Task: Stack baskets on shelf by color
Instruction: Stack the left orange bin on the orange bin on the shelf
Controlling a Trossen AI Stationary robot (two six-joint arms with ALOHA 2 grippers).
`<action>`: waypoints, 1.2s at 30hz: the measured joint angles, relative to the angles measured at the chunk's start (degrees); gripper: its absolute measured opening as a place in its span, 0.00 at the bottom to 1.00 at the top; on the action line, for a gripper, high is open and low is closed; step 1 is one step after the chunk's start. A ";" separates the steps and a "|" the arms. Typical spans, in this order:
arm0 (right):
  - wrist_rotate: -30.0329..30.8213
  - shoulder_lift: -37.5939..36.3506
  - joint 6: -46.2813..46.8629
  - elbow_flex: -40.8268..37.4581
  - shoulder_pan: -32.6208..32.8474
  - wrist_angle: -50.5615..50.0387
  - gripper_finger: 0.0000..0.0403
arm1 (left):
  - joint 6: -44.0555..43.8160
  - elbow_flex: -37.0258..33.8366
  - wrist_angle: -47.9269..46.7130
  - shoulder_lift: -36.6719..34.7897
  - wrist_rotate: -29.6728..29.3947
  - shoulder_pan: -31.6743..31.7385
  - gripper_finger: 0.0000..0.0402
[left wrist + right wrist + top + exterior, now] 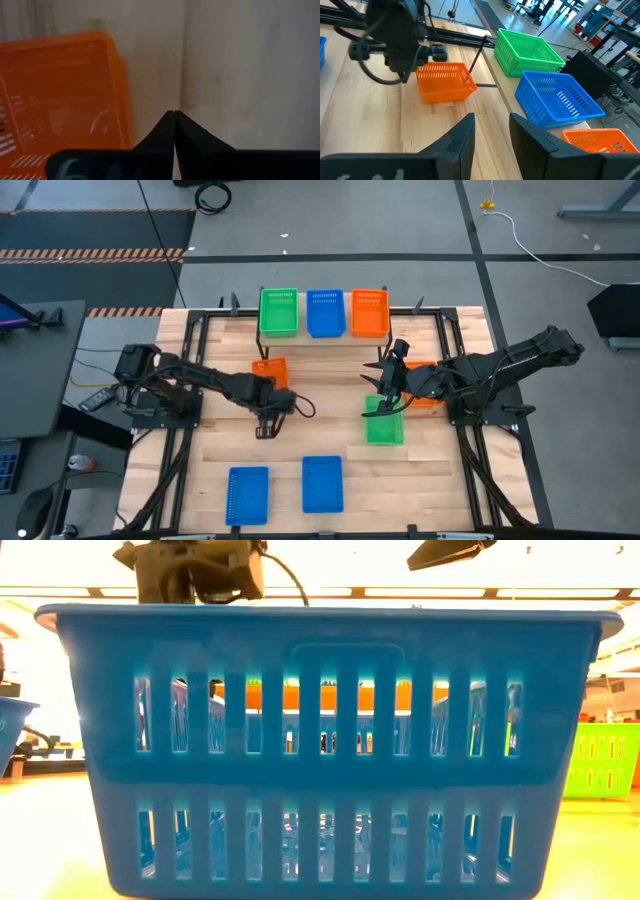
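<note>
basket (270,370), orange, beside left gripper (266,426)

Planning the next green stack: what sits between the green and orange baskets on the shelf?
In the high view, one blue basket stands between the green basket and the orange basket on the shelf.

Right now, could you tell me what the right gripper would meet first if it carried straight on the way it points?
Probably the bare tabletop: the right gripper, open, aims between the orange basket and the blue basket on the shelf. Depth is unclear, so it might reach the shelf edge instead.
</note>
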 joint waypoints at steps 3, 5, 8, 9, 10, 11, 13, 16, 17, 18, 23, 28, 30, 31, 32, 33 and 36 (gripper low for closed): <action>0.00 0.00 0.01 0.00 0.00 -0.04 0.32 | -1.16 2.95 -2.71 0.00 -0.30 -1.22 0.03; 0.00 0.00 0.03 0.00 0.00 -0.04 0.32 | -2.75 4.87 -5.41 0.00 -1.76 -2.06 0.08; 0.00 0.00 0.03 0.00 0.00 -0.08 0.32 | -4.45 6.23 -9.64 0.00 -4.52 -3.21 0.17; -0.10 0.00 0.03 0.00 0.00 -0.11 0.32 | -4.97 6.19 -10.94 0.00 -5.17 -3.40 0.20; -0.44 0.00 0.07 0.00 -0.01 -0.12 0.32 | -5.95 6.05 -12.31 0.00 -5.48 -3.44 0.23; -1.03 0.00 0.18 0.00 -0.02 -0.14 0.32 | -6.63 5.65 -13.33 0.00 -5.71 -3.39 0.26; -2.28 0.00 0.99 0.00 0.00 -0.28 0.32 | -7.48 3.81 -13.15 0.00 -6.22 -2.89 0.32; -3.35 0.00 1.43 0.00 0.00 -0.72 0.32 | -7.45 0.82 -11.13 -0.02 -8.55 -2.15 0.39; -3.45 0.00 1.43 0.00 -0.01 -0.85 0.32 | -7.15 -0.40 -9.79 -0.02 -9.11 -1.84 0.41; -3.54 0.00 1.44 0.00 0.00 -0.95 0.32 | -6.68 -1.72 -7.91 -0.02 -9.51 -1.54 0.43; -3.54 0.00 1.43 0.00 -0.01 -0.96 0.32 | -5.13 -6.67 0.83 0.00 -9.80 -0.30 0.48; -3.54 0.00 1.41 0.00 0.00 -0.94 0.32 | -5.59 -7.19 1.91 0.00 -11.00 -0.45 0.45; -3.54 0.00 1.43 0.00 0.00 -0.94 0.32 | -5.53 -7.19 2.19 0.00 -11.05 -0.95 0.41; -3.54 0.00 1.43 0.00 0.00 -0.94 0.32 | -5.53 -7.19 2.58 0.00 -11.05 -1.26 0.38; -3.54 0.00 1.43 0.00 -0.01 -0.94 0.32 | -5.52 -7.19 3.00 0.00 -11.05 -1.55 0.35; -3.54 0.00 1.43 0.00 0.00 -0.94 0.32 | -5.51 -7.19 3.39 0.00 -11.02 -1.82 0.32; -3.54 0.00 1.44 0.00 0.00 -0.92 0.32 | -5.29 -6.67 3.46 0.00 -10.83 -2.54 0.19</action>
